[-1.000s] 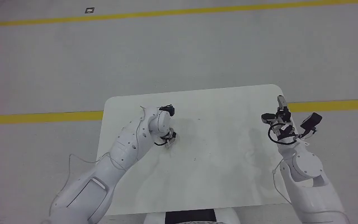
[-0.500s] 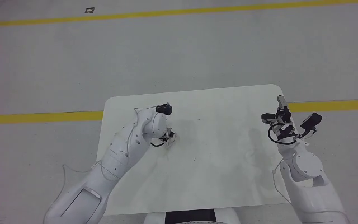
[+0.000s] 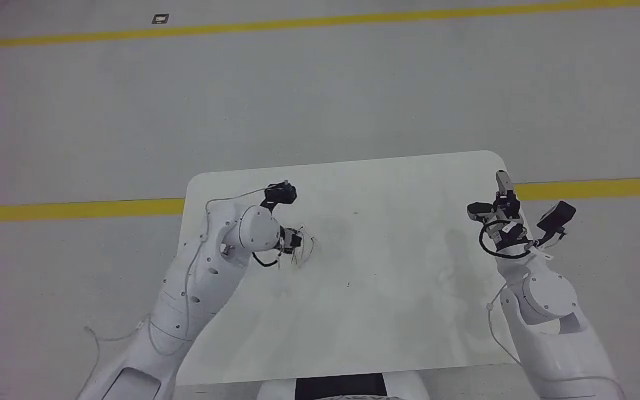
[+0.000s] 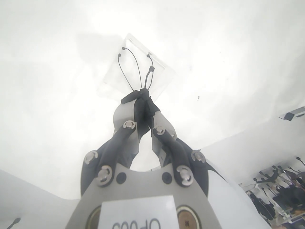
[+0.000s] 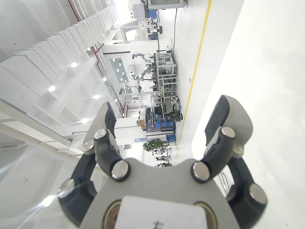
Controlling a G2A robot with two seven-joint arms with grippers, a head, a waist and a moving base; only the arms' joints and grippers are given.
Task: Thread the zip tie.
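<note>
In left end effector (image 4: 142, 103), zip tie (image 4: 150, 69) over tray (image 4: 110, 76)

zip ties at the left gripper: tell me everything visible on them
The zip ties are about four thin black plastic-looking strands, each ending in a small square head. The left gripper pinches one of them, shut; the others fan out over a clear tray on the white table. Contact with the tray is unclear.
</note>
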